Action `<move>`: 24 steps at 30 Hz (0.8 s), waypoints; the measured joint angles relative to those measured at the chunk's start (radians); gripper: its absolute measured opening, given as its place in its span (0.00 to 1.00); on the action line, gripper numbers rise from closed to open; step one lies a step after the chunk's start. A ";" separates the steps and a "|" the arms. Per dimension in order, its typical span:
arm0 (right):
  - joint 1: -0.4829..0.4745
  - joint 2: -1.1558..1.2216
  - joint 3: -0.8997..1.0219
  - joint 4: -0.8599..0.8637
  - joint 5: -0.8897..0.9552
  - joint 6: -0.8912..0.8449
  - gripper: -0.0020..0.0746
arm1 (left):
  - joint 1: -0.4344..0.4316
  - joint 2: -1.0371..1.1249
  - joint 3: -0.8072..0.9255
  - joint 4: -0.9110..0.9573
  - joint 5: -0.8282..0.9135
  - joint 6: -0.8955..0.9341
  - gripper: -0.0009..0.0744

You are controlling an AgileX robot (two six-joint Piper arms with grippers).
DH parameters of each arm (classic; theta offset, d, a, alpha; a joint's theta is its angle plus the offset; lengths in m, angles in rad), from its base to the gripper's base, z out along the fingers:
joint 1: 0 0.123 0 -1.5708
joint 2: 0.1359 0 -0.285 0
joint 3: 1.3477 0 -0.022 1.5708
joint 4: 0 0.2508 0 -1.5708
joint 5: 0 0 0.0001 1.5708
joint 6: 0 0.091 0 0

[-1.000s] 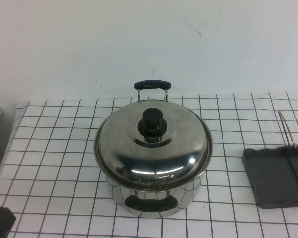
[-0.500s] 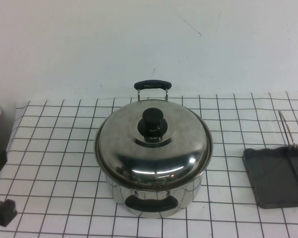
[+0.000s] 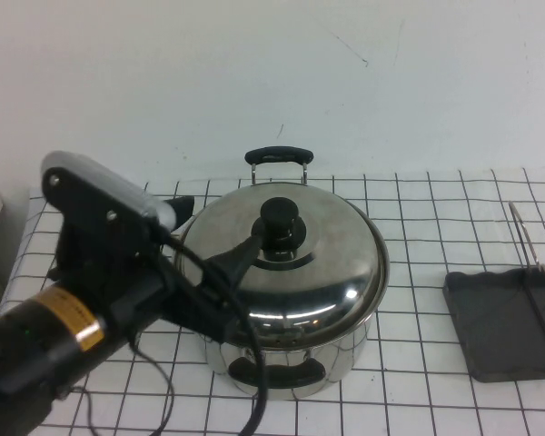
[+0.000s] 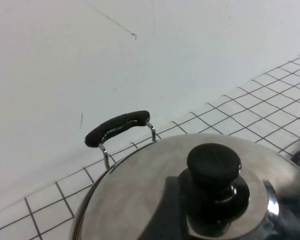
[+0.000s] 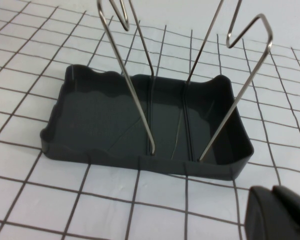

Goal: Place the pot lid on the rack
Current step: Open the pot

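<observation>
**Left hand at the lid knob**

Your left hand (image 3: 225,238) sits spread, its fingers flanking the left side of the pot lid (image 3: 291,263), which rests on the pot (image 3: 282,359). The rack (image 3: 504,322) stands well apart on the worktop (image 3: 436,218). Your right hand (image 5: 280,212) hangs near the rack; I cannot tell its grip.

Our left gripper (image 3: 220,238) reaches in from the lower left, fingers parted; our right gripper (image 5: 280,212) shows only at its wrist view's lower right corner.

The left arm (image 3: 64,336) is black, with a yellow band; the black bracket under the pale grey wrist housing shows 2 pale screws; black cables trail beneath; left gripper (image 3: 220,238) fingers (image 3: 241,254) are black, tapering.
</observation>
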State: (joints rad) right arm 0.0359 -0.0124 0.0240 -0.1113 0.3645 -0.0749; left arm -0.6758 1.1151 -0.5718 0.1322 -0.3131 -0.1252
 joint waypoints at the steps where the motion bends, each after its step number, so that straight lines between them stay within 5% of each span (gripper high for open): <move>1: 0.000 0.000 0.000 0.000 0.000 0.000 0.02 | 0.000 0.041 -0.016 -0.005 -0.017 -0.010 0.79; 13: 0.000 0.000 0.000 0.000 0.000 0.000 0.02 | 0.000 0.411 -0.185 -0.008 -0.230 -0.030 0.89; 21: 0.000 0.000 0.000 0.000 0.000 0.000 0.02 | 0.013 0.527 -0.213 -0.017 -0.293 -0.032 0.88; 24: 0.000 0.000 0.000 0.000 0.000 0.000 0.02 | 0.017 0.533 -0.217 -0.023 -0.300 -0.034 0.80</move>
State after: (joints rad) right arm 0.0359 -0.0124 0.0240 -0.1113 0.3645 -0.0749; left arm -0.6583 1.6484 -0.7886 0.1090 -0.6133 -0.1594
